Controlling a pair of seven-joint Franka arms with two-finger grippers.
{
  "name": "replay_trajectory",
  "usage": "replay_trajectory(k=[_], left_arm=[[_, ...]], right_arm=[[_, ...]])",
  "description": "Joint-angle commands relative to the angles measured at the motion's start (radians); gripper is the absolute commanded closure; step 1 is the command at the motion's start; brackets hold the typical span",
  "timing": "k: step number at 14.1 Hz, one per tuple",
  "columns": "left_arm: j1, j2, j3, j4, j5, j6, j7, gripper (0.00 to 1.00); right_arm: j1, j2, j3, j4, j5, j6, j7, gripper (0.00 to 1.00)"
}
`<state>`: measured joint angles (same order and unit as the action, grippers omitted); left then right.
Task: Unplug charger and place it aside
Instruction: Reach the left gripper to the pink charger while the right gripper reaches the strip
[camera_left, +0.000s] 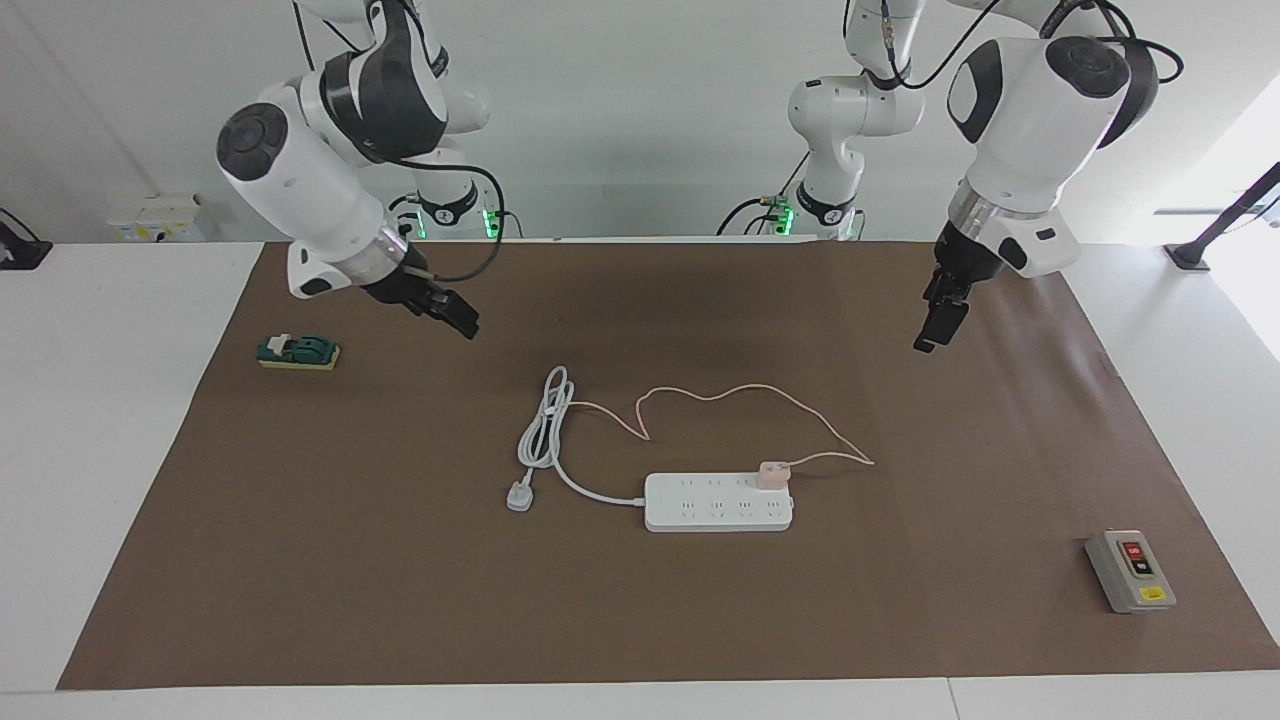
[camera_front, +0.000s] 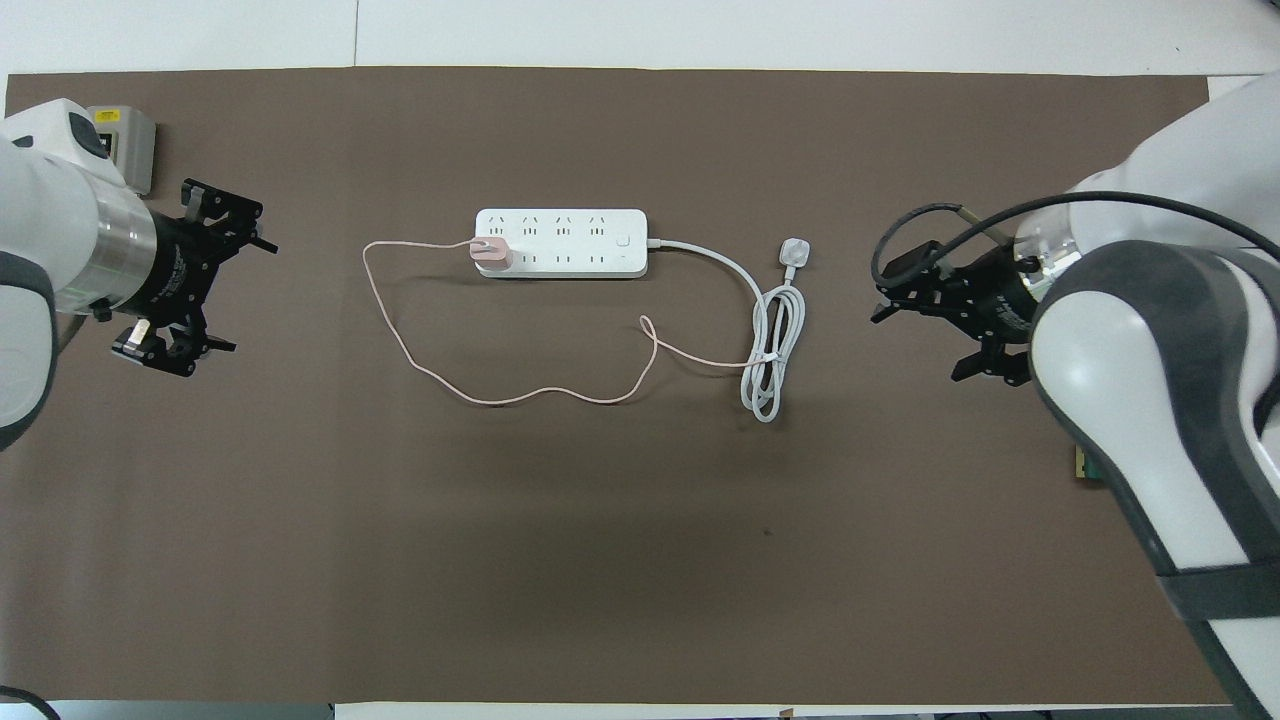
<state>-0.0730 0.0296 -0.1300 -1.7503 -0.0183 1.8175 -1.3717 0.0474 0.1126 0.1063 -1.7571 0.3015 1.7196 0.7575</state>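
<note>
The charger (camera_left: 772, 474), a small pale pink cube, sits plugged into the white power strip (camera_left: 718, 502) at the strip's end toward the left arm, in the row nearer to the robots. It also shows in the overhead view (camera_front: 491, 253) on the strip (camera_front: 585, 243). Its thin pink cable (camera_left: 720, 395) loops over the mat nearer to the robots (camera_front: 520, 398). My left gripper (camera_left: 940, 328) hangs in the air over bare mat toward the left arm's end (camera_front: 222, 285). My right gripper (camera_left: 458, 316) hangs over bare mat toward the right arm's end (camera_front: 905, 330). Both hold nothing.
The strip's thick white cord (camera_left: 545, 425) is coiled beside it and ends in a white squarish plug (camera_left: 519, 495). A green switch block (camera_left: 298, 352) lies toward the right arm's end. A grey push-button box (camera_left: 1130, 570) lies toward the left arm's end, farther from the robots. A brown mat (camera_left: 400, 560) covers the table.
</note>
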Motion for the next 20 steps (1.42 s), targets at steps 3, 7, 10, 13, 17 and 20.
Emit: replay_trajectory(k=[3, 7, 10, 13, 17, 20], left_arm=[[-0.079, 0.18, 0.009, 0.081, 0.063, 0.064, -0.373, 0.0], [-0.143, 0.322, 0.009, 0.15, 0.083, 0.115, -0.579, 0.0], [-0.159, 0.36, 0.007, 0.186, 0.069, 0.135, -0.619, 0.0], [-0.182, 0.426, 0.009, 0.228, 0.07, 0.151, -0.651, 0.0], [-0.189, 0.449, 0.007, 0.261, 0.069, 0.164, -0.655, 0.0], [-0.202, 0.47, 0.007, 0.288, 0.067, 0.163, -0.653, 0.0]], right_arm=[[0.047, 0.104, 0.001, 0.002, 0.189, 0.136, 0.284, 0.0], [0.089, 0.31, 0.001, 0.128, 0.392, 0.211, 0.479, 0.0], [0.136, 0.396, 0.0, 0.157, 0.496, 0.328, 0.505, 0.0], [0.155, 0.476, 0.001, 0.213, 0.56, 0.387, 0.507, 0.0], [0.184, 0.678, 0.003, 0.451, 0.585, 0.376, 0.621, 0.0], [0.193, 0.763, 0.006, 0.54, 0.632, 0.374, 0.646, 0.0]])
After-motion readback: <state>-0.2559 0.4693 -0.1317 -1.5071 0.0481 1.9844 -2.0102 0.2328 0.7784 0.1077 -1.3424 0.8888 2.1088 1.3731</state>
